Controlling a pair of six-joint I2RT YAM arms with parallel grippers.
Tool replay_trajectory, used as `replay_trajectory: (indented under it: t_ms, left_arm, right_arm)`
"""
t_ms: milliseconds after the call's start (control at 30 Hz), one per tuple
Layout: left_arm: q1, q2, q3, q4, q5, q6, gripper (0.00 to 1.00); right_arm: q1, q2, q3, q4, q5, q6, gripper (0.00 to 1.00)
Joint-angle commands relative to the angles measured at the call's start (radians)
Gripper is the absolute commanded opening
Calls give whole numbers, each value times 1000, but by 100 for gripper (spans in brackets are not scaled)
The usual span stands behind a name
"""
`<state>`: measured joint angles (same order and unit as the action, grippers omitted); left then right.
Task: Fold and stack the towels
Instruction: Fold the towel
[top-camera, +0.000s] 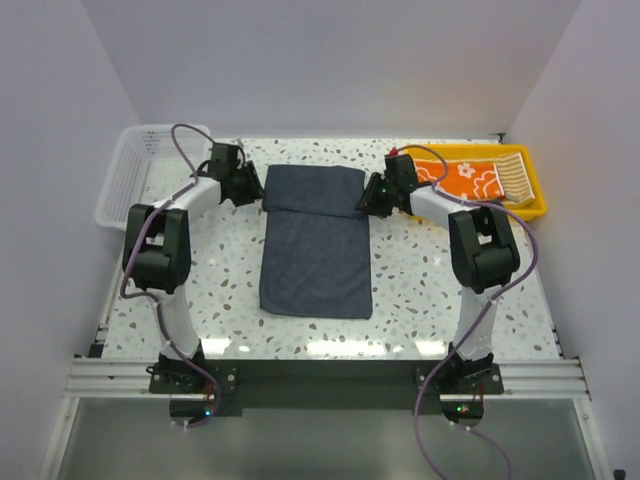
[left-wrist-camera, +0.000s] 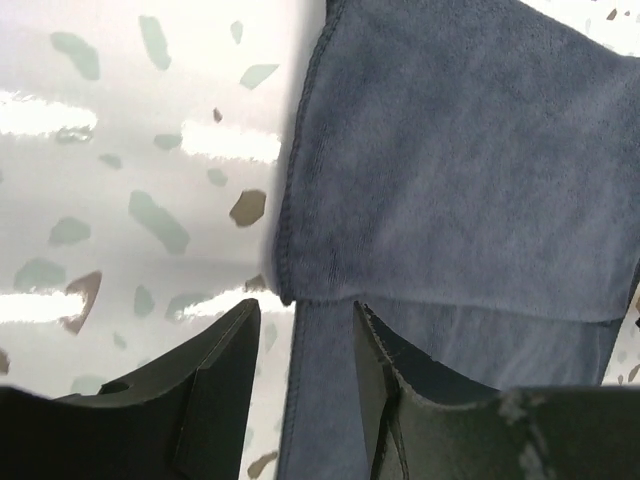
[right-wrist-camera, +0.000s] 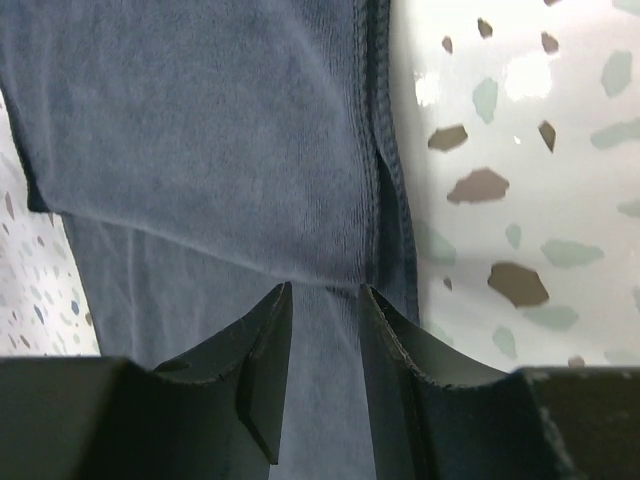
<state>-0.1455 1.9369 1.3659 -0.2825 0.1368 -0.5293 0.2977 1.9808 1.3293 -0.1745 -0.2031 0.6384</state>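
Note:
A plain dark blue-grey towel (top-camera: 315, 255) lies flat mid-table, its far end folded back over itself as a flap (top-camera: 313, 188). My left gripper (top-camera: 258, 192) sits at the flap's left corner, my right gripper (top-camera: 368, 200) at its right corner. In the left wrist view the towel (left-wrist-camera: 460, 150) shows its fold edge just ahead of the gripper (left-wrist-camera: 305, 320), whose jaws stand apart over the towel's left hem, pinching nothing. In the right wrist view the gripper (right-wrist-camera: 325, 300) is likewise open above the towel (right-wrist-camera: 200, 130) near its right hem. An orange printed towel (top-camera: 470, 180) and a tan striped towel (top-camera: 512, 178) lie in the tray.
A yellow tray (top-camera: 540, 200) stands at the back right, close behind my right arm. A white mesh basket (top-camera: 135, 170) stands at the back left beside my left arm. The speckled tabletop (top-camera: 420, 290) shows on both sides of the dark towel.

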Motion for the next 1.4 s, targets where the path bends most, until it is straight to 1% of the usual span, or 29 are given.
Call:
replay_trajectory:
  t_ms: [0, 200, 333, 500, 700, 800, 1000, 1033, 1100, 1133, 1200, 1233, 1300, 1367]
  left_arm:
    - [1, 58, 87, 68, 43, 23, 47]
    - [1, 131, 107, 56, 38, 26, 47]
    - [1, 148, 101, 46, 34, 32, 47]
    - [1, 155, 101, 31, 12, 41, 48]
    - [0, 158, 101, 8, -3, 52, 48]
    - [-2, 160, 96, 2, 9, 52, 44]
    - [-19, 152, 84, -4, 15, 57, 34]
    - [-20, 154, 81, -6, 17, 57, 26]
    - [-20, 152, 81, -7, 26, 55, 20]
    - [-20, 151, 82, -6, 24, 55, 14]
    - [-20, 146, 82, -9, 27, 57, 10]
    - [-20, 143, 82, -9, 29, 57, 5]
    - [-20, 132, 82, -9, 32, 57, 0]
    - [-20, 122, 82, -7, 37, 55, 0]
  right_arm:
    - [-8, 39, 67, 75, -33, 26, 37]
    - [-8, 85, 77, 98, -39, 40, 37]
    - [-8, 98, 79, 86, -24, 41, 37]
    - [-6, 66, 59, 83, 30, 29, 37]
    - [-8, 39, 54, 73, 53, 9, 38]
    - [-8, 46, 54, 75, 45, 9, 38]
    - [-8, 41, 31, 101, 45, 26, 38]
    - [-6, 42, 34, 96, 45, 27, 38]
    - [-6, 43, 33, 99, 44, 29, 38]
    - [-8, 43, 34, 98, 42, 30, 38]
    - [-8, 46, 36, 96, 45, 29, 38]
    - [-8, 47, 38, 90, 47, 30, 38]
    - [-8, 35, 27, 89, 65, 33, 38]
    - [-8, 27, 15, 98, 68, 35, 38]
